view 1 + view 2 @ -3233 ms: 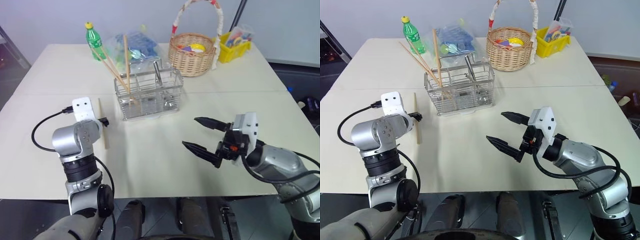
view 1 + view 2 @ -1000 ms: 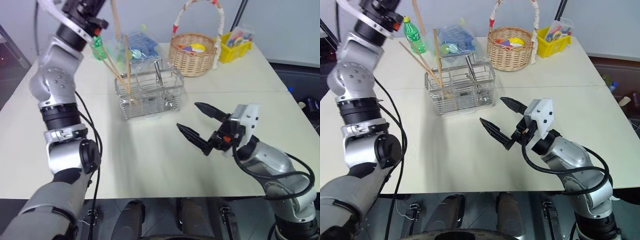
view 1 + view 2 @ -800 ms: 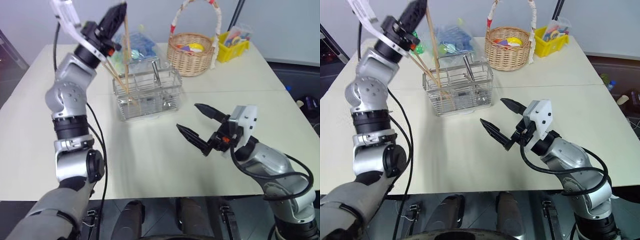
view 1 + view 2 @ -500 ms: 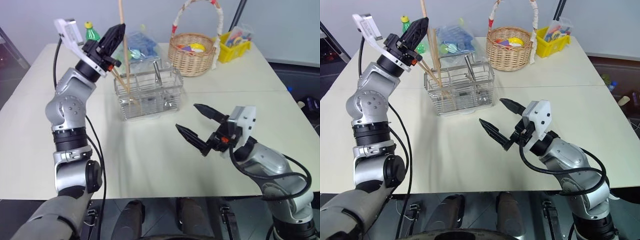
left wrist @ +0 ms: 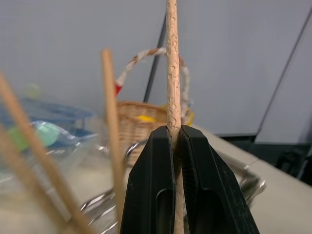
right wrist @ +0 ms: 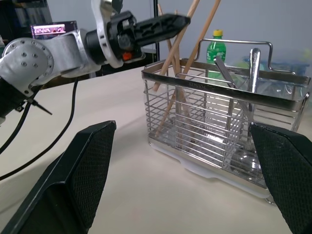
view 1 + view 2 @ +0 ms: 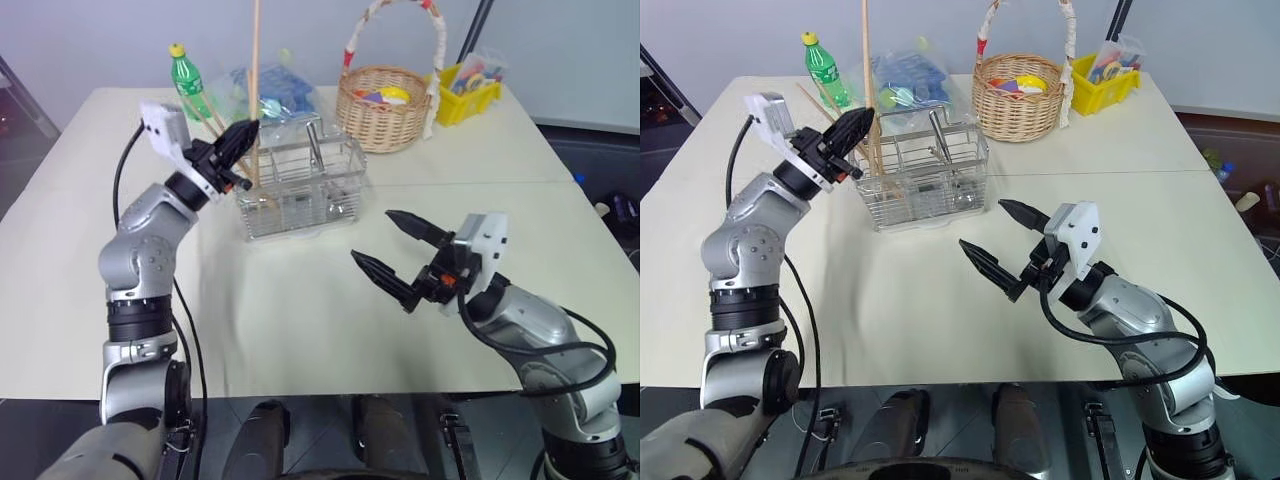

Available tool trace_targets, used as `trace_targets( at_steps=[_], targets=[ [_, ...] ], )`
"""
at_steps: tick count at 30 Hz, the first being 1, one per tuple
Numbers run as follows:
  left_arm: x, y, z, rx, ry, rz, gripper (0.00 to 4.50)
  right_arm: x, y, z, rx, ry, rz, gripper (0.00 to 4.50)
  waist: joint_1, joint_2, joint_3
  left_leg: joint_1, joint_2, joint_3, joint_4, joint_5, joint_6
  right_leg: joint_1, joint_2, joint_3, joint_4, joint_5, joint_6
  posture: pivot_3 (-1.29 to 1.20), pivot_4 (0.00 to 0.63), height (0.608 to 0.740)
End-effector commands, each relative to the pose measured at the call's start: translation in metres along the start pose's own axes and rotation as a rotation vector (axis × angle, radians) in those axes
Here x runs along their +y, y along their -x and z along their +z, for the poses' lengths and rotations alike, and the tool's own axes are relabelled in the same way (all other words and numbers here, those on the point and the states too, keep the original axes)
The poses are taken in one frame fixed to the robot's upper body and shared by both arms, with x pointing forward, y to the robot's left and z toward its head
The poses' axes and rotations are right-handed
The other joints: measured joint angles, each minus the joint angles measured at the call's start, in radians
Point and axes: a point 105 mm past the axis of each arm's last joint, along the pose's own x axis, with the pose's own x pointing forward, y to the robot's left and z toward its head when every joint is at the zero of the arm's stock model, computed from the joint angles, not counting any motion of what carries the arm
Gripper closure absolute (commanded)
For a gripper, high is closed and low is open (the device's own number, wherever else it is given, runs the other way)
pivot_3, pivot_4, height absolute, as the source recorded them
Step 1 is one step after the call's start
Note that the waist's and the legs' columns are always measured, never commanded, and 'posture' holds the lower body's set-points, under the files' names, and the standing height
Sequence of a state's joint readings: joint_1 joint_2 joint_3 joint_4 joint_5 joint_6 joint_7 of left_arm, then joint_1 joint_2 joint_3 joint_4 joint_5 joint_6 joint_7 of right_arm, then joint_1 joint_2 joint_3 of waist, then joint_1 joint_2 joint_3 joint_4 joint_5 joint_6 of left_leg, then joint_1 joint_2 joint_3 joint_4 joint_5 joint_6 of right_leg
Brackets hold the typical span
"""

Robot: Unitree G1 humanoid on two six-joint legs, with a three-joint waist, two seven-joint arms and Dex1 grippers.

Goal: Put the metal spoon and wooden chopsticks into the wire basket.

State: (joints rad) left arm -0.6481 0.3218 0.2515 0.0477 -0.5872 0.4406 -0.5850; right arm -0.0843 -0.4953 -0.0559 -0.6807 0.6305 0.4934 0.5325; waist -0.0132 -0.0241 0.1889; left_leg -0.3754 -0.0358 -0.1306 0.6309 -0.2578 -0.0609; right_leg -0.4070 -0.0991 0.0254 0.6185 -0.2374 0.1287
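Your left gripper is clamped tight on one upright chopstick, right over the wire basket where the other chopsticks lean. It's light, stiff and probably slick, so that low pinch could let it swivel. Your right gripper hangs wide open, holding nothing.

Your room: pale surface, grey-blue wall, dark floor.
You've got a cream surface with a seam running across its middle, and a plain grey-blue wall behind it. A dark pole leans at the far right. Dark floor shows past the right edge, with small clutter there. Lighting is even.
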Motion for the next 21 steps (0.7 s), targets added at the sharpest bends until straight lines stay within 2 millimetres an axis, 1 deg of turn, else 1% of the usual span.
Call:
trace_targets(
  at_steps=[1,3,6,7,9,10,13,15,18,21],
  targets=[
    [-0.008,-0.001,0.011,-0.047,-0.060,-0.012,4.11,0.003,-0.001,0.009,-0.041,0.027,0.014,0.00,0.000,0.000,0.000,0.000,0.000,0.000,0.000,0.000,0.000,0.000,0.000,0.000,0.000,0.000,0.000,0.00,0.150,0.740],
    [-0.009,0.000,0.011,-0.052,-0.055,-0.016,3.31,0.003,-0.002,0.009,-0.041,0.027,0.017,0.00,0.000,0.000,0.000,0.000,0.000,0.000,0.000,0.000,0.000,0.000,0.000,0.000,0.000,0.000,0.000,0.00,0.150,0.740],
    [-0.011,0.000,0.012,-0.059,-0.045,-0.027,1.82,0.003,-0.002,0.009,-0.039,0.027,0.021,0.00,-0.001,0.000,0.000,0.000,0.000,0.000,0.000,0.000,0.000,0.000,0.000,0.000,0.000,0.000,0.000,0.00,0.150,0.740],
    [-0.012,0.001,0.013,-0.061,-0.048,-0.026,1.20,0.003,-0.002,0.009,-0.039,0.027,0.022,0.00,-0.001,0.000,0.000,0.000,0.000,0.000,0.000,0.000,0.000,0.000,0.000,0.000,0.000,0.000,0.000,0.00,0.150,0.740],
    [-0.012,0.001,0.015,-0.063,-0.051,-0.025,0.28,0.003,-0.002,0.009,-0.038,0.027,0.023,0.00,0.000,0.000,0.000,0.000,0.000,0.000,0.000,0.000,0.000,0.000,0.000,0.000,0.000,0.000,0.000,0.00,0.150,0.740],
    [-0.012,0.001,0.016,-0.066,-0.055,-0.023,0.09,0.003,-0.002,0.009,-0.037,0.027,0.024,0.00,0.000,0.000,0.000,0.000,0.000,0.000,0.000,0.000,0.000,0.000,0.000,0.000,0.000,0.000,0.000,0.00,0.150,0.740],
    [-0.011,0.002,0.024,-0.076,-0.061,-0.019,0.09,0.003,-0.002,0.008,-0.035,0.029,0.028,0.00,-0.001,0.000,0.000,0.000,0.000,0.000,0.000,0.000,0.000,0.000,0.000,0.000,0.000,0.000,0.000,0.00,0.150,0.740],
    [-0.009,0.002,0.032,-0.087,-0.072,-0.015,0.09,0.002,-0.001,0.008,-0.032,0.032,0.032,0.00,-0.001,0.000,0.000,0.000,0.000,0.000,0.000,0.000,0.000,0.000,0.000,0.000,0.000,0.000,0.000,0.00,0.150,0.740],
    [-0.009,0.005,0.051,-0.103,-0.081,-0.031,0.09,0.000,0.000,0.010,-0.025,0.044,0.045,0.00,-0.002,0.000,0.000,0.000,0.000,0.000,0.000,0.000,0.000,0.000,0.000,0.000,0.000,0.000,0.000,0.00,0.150,0.740],
    [-0.011,0.010,0.061,-0.074,-0.065,-0.053,0.09,-0.001,0.001,0.013,-0.016,0.055,0.070,0.00,-0.002,0.000,0.000,0.000,0.000,0.000,0.000,0.000,0.000,0.000,0.000,0.000,0.000,0.000,0.000,0.00,0.150,0.740]
  ],
)
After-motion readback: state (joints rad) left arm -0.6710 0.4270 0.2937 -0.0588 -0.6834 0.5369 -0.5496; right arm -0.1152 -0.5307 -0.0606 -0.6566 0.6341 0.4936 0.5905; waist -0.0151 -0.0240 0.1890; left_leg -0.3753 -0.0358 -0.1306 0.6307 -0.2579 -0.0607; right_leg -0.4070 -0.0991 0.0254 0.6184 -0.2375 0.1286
